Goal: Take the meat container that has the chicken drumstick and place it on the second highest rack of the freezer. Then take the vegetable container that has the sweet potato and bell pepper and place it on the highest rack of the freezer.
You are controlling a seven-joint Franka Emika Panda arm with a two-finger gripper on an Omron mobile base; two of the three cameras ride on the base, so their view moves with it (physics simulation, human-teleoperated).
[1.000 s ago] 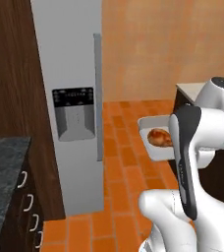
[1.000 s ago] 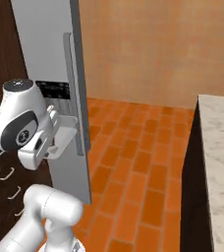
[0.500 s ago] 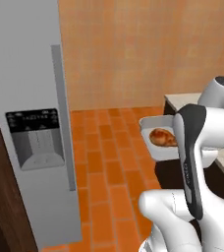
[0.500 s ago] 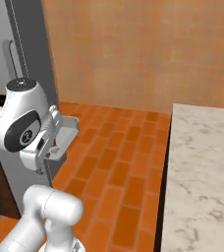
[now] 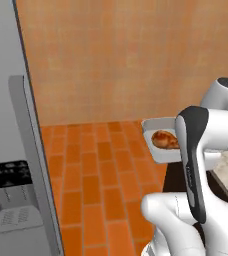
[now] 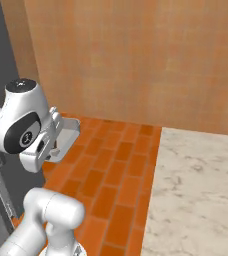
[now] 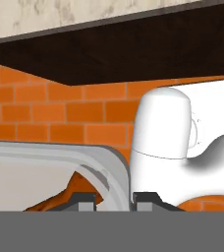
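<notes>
Tray with the chicken drumstick carried in the air, pinched by the tool.

Left base view: the chicken drumstick (image 5: 165, 140) lies in the meat container (image 5: 154, 153), aloft over the brick floor (image 5: 96, 170), right of the freezer (image 5: 11, 165) door. Right base view: the container juts beside the arm, well left of the marble tabletop (image 6: 196, 190) edge. Hand view: the tool (image 7: 115, 198) clamps the container's rim.
</notes>
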